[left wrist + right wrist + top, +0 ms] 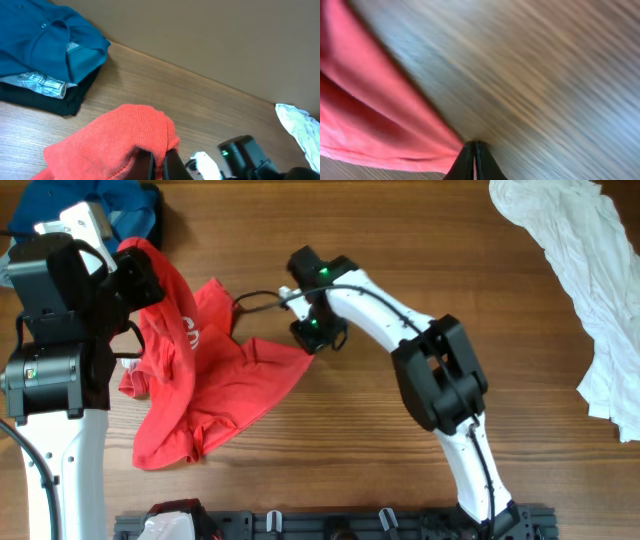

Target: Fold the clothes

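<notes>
A red shirt (205, 375) lies crumpled at the table's left middle, partly lifted. My left gripper (150, 275) is shut on its upper left part; in the left wrist view the red cloth (115, 142) drapes over the closed fingers (159, 165). My right gripper (312, 338) is shut on the shirt's right corner, low at the table. In the right wrist view the closed fingers (474, 160) pinch a thin edge of the red cloth (375, 125), stretched taut to the left.
A folded pile with a blue shirt on top (115, 205) sits at the far left, also in the left wrist view (45, 45). A crumpled white garment (585, 280) lies at the right edge. A dark rack (330, 525) runs along the front edge.
</notes>
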Controlling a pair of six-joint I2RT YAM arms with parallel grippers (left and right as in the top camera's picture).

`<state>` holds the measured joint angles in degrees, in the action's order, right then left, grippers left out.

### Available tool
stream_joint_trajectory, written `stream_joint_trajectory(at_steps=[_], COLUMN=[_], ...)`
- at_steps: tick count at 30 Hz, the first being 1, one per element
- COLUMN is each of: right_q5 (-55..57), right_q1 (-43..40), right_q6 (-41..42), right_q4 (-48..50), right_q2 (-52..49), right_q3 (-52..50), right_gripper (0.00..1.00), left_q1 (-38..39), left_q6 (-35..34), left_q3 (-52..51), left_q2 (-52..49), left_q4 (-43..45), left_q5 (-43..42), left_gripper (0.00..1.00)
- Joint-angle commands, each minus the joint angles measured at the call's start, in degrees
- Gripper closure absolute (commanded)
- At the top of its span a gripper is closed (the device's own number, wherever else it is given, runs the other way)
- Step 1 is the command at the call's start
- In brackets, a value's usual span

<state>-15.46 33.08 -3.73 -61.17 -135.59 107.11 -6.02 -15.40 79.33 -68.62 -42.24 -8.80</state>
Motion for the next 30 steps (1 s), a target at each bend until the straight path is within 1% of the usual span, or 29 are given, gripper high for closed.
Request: stream_joint_trajectory(at_steps=[1, 5, 8, 9, 10, 11, 12, 13, 15, 16, 17, 18, 20, 22, 23, 24, 26, 27, 29, 30], right_q5=[4.9, 3.3, -3.3, -4.8, -6.4, -6.9, -6.8, -5.4, -1.0, 2.2, 4.2, 5.5, 6.4, 6.6, 6.6, 6.9, 8.3, 9.0, 9.6, 9.8], right_q1=[-8.4, -14.6, -16.3, -15.9, -15.1, -14.0, -12.7, -11.1, -8.1, -6.2, -4.8, -3.5, -0.6, 1.4, 2.5, 3.3, 5.0, 5.8, 7.3, 7.6], right_q6=[1.3, 0.4, -6.8, -8.2, -9.8, -10.7, -11.5, -11.4, -10.9, -9.2, -8.2, -8.1, -8.0, -8.1, -8.2, -8.2, -8.2, -8.2, -8.3, -8.3], right_q4=[-2.8, -4.1, -6.5, -7.0, -7.6, -8.0, -8.3, -8.6, -8.6, -8.3, -8.3, -8.3, -8.2, -7.3, -6.5, -5.8, -4.4, -3.4, -0.4, 0.9], right_q2=[-5.1, -3.9, -2.8, -2.6, -2.6, -2.6, -2.6, -2.6, -2.4, -2.3, -2.1, -1.9, -1.3, -0.8, -0.5, -0.5, -0.5, -0.5, -0.5, -0.5], right_q3=[0.8, 2.9, 3.6, 3.6, 3.6, 3.6, 3.6, 3.6, 3.6, 3.6, 3.6, 3.6, 3.6, 3.6, 3.6, 3.6, 3.6, 3.6, 3.6, 3.5], right_gripper=[0.96, 0.96, 0.95, 0.87, 0.76, 0.63, 0.57, 0.53, 0.50, 0.46, 0.45, 0.44, 0.39, 0.37, 0.32, 0.24, 0.18, 0.16, 0.05, 0.01], left_q1=[0.3, 0.3, 0.3, 0.3, 0.3, 0.3, 0.3, 0.3, 0.3, 0.3, 0.3, 0.3, 0.3, 0.2, 0.0, -0.2, -0.5, -0.7, -0.6, -0.6], left_q6=[0.1, 0.1, 0.1, 0.1, 0.1, 0.1, 0.1, 0.1, 0.2, 0.2, 0.2, 0.1, 0.2, 0.2, 0.2, 0.2, 0.2, 0.2, 0.2, 0.5], left_q3=[0.2, 0.2, 0.2, 0.2, 0.2, 0.2, 0.2, 0.2, 0.2, 0.2, 0.2, 0.2, 0.2, 0.2, 0.2, 0.2, 0.2, 0.2, 0.2, 0.2], left_q2=[0.8, 0.8, 0.8, 0.8, 0.8, 0.8, 0.8, 0.8, 0.8, 0.8, 0.8, 0.8, 0.9, 0.9, 0.9, 0.9, 0.9, 0.9, 0.9, 0.9], left_q4=[0.2, 0.2, 0.0, 0.0, 0.0, 0.0, 0.0, 0.0, 0.0, 0.0, 0.0, 0.0, 0.0, 0.0, 0.0, 0.0, 0.0, -0.2, -0.5, -0.7], left_q5=[2.1, 2.1, 2.5, 2.8, 3.2, 3.4, 3.5, 3.6, 3.6, 4.0, 4.2, 4.2, 4.2, 4.2, 4.3, 4.4, 4.4, 4.4, 4.4, 4.4], left_gripper=[0.96, 0.96, 0.96, 0.96, 0.96, 0.96, 0.96, 0.96, 0.96, 0.96, 0.96, 0.96, 0.96, 0.96, 0.96, 0.96, 0.96, 0.96, 0.96, 0.96])
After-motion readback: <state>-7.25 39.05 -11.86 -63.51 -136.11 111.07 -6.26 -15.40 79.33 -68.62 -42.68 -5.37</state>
